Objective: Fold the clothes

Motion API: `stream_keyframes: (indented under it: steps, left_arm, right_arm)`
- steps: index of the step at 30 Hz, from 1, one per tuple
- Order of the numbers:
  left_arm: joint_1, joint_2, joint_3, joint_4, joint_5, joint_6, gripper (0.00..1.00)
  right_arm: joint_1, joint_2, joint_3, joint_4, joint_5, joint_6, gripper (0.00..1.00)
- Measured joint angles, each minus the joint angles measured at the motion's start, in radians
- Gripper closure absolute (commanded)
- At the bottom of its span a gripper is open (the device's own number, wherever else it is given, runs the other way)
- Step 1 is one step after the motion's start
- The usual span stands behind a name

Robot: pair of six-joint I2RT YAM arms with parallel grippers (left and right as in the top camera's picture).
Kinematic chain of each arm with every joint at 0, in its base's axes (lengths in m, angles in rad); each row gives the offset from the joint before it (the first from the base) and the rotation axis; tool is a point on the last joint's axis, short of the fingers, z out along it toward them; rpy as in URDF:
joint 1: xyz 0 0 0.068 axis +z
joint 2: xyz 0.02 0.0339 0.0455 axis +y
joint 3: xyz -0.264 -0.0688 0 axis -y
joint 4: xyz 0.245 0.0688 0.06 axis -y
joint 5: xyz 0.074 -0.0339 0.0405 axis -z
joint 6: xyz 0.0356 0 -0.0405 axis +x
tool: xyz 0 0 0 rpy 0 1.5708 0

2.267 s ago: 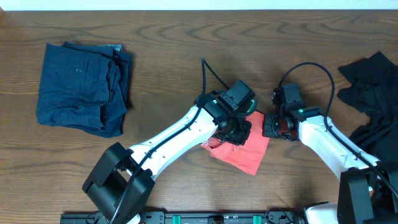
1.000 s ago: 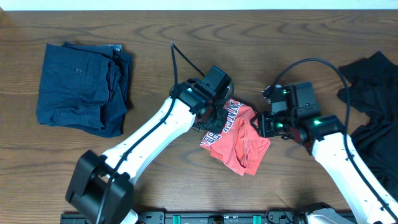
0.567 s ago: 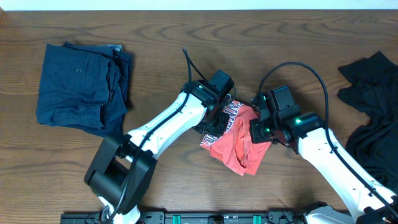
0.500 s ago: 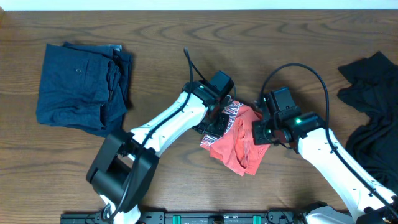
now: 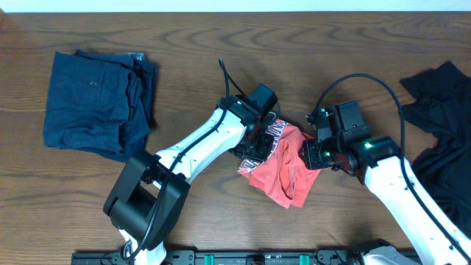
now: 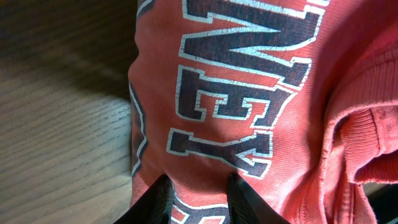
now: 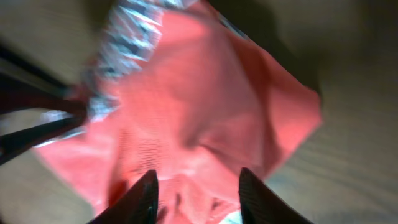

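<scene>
The coral-red T-shirt lies bunched at the table's middle, its white-and-navy lettering turned up along the left edge. My left gripper is partly open over that lettered edge, and in the left wrist view the cloth is beneath its fingers. My right gripper is at the shirt's right side. Its fingers stand apart over the red cloth, in a blurred view. A folded dark navy garment lies far left. A black garment lies crumpled at the right edge.
Both arms reach in from the table's front edge and meet over the shirt. Bare wooden table shows between the navy garment and the shirt, and along the back. A cable loops up behind the left wrist.
The shirt, a flat red fold earlier, is now opened with its lettering showing. In the last half second my right gripper drew slightly rightward and its jaws stand open. The left gripper holds still.
</scene>
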Motion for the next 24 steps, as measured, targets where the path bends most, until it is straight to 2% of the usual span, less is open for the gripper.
stream_keyframes:
  steps: [4,11,12,14,15,20,21,22,24]
  left_arm:
    - [0.000,0.000,0.000,0.003,0.001,0.000,0.69]
    - [0.000,0.000,0.000,0.006,0.027,0.000,0.70]
    - [0.000,0.000,0.000,0.006,0.030,0.000,0.70]
    - [0.000,0.000,0.000,0.007,0.034,0.000,0.70]
    - [0.000,0.000,0.000,0.008,0.034,0.000,0.70]
    - [0.000,0.000,0.000,0.010,0.038,0.000,0.70]
    - [0.000,0.000,0.000,0.011,0.038,0.000,0.70]
    - [0.000,0.000,0.000,0.013,0.039,0.000,0.70]
    - [0.000,0.000,0.000,0.017,0.042,0.000,0.70]
  right_arm:
    - [0.025,-0.021,0.010,0.000,-0.029,-0.002,0.54]
    - [0.074,0.086,0.010,0.055,-0.016,0.121,0.62]
    - [0.074,0.106,0.010,0.065,-0.008,0.138,0.66]
    - [0.073,0.144,0.010,0.078,-0.002,0.165,0.93]
    - [0.073,0.157,0.010,0.079,0.000,0.175,0.99]
    - [0.073,0.178,0.010,0.024,0.019,0.207,0.98]
    - [0.073,0.177,0.010,0.004,0.032,0.211,0.93]
    - [0.072,0.177,0.010,-0.016,0.053,0.216,0.82]
    - [0.071,0.174,0.010,-0.053,0.087,0.221,0.76]
